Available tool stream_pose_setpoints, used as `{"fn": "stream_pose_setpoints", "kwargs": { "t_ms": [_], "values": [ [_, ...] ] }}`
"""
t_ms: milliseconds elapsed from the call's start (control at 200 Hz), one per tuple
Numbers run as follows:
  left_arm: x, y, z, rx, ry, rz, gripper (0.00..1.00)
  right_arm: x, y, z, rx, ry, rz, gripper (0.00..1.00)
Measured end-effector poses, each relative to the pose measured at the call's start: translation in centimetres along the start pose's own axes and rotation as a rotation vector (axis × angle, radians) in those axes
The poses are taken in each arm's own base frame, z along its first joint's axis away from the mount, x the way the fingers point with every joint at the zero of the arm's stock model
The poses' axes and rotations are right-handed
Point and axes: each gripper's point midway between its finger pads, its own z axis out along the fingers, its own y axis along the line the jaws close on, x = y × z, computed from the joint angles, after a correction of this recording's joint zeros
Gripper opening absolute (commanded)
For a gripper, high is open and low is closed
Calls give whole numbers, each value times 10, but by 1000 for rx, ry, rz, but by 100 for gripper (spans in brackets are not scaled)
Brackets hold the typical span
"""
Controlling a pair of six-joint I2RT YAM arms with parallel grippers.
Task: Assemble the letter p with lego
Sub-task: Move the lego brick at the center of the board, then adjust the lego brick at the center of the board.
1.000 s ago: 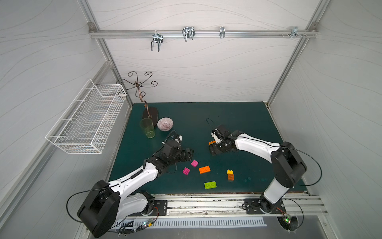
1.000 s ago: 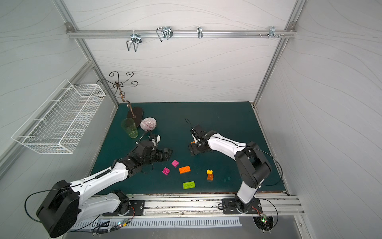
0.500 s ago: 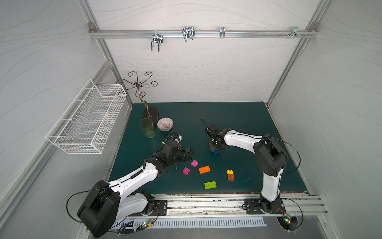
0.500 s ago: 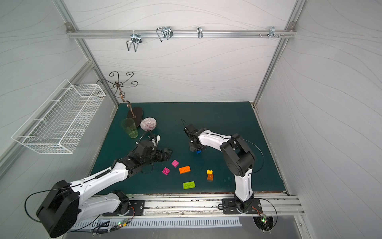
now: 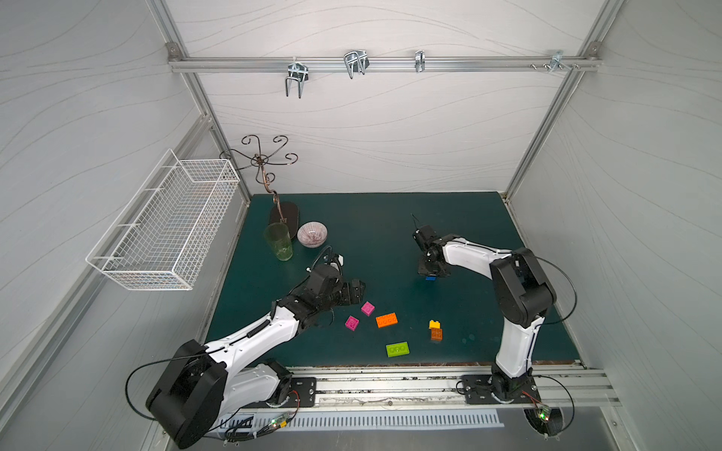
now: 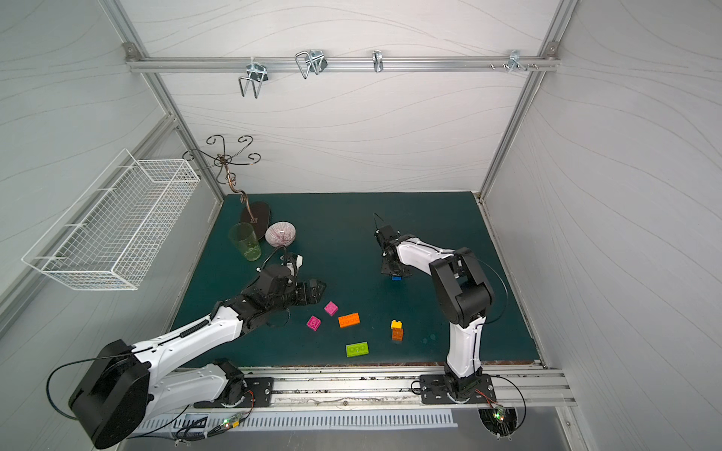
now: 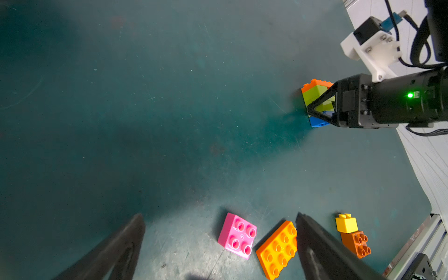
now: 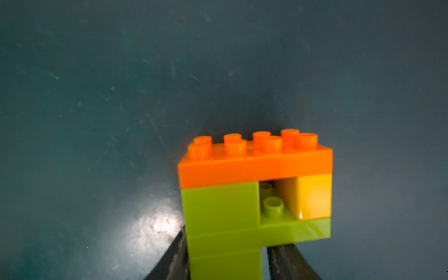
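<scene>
The right gripper (image 8: 225, 242) is closed on the green stem of the lego P (image 8: 254, 164). The letter is judged finished; only release is left.

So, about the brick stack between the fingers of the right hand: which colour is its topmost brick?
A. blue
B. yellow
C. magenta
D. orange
D: in the right wrist view the stack ends at the top in an orange brick, whose studs are bare.
</scene>
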Motion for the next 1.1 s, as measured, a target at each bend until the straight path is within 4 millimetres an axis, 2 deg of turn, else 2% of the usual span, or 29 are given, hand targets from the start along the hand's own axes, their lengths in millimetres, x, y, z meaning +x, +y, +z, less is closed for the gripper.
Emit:
{"fn": "stream_pose_setpoints", "kwargs": {
  "t_ms": [140, 305, 410, 495, 680, 775, 951, 1101],
  "values": [
    [0, 0, 0, 0, 1, 5, 99, 5, 6, -24, -81, -26, -12, 71],
    [6, 1, 0, -11, 19, 10, 99, 5, 13, -79, -242, -123, -45, 81],
    [18, 5, 0, -48, 70, 4, 99, 17, 15, -105, -340, -154, -81, 89],
    [32, 6, 0, -90, 136, -1, 99, 37, 14, -118, -413, -153, -104, 94],
    [64, -2, -6, -157, 269, 30, 99, 79, 8, -131, -532, -137, -128, 98],
    [80, -14, -13, -185, 326, 100, 99, 94, 3, -132, -578, -122, -117, 99],
    [91, -48, -23, -187, 366, 282, 97, 104, -15, -121, -617, -80, -16, 99],
    [92, -78, -18, -165, 380, 409, 94, 105, -28, -120, -657, -74, 77, 99]
  ]
}}
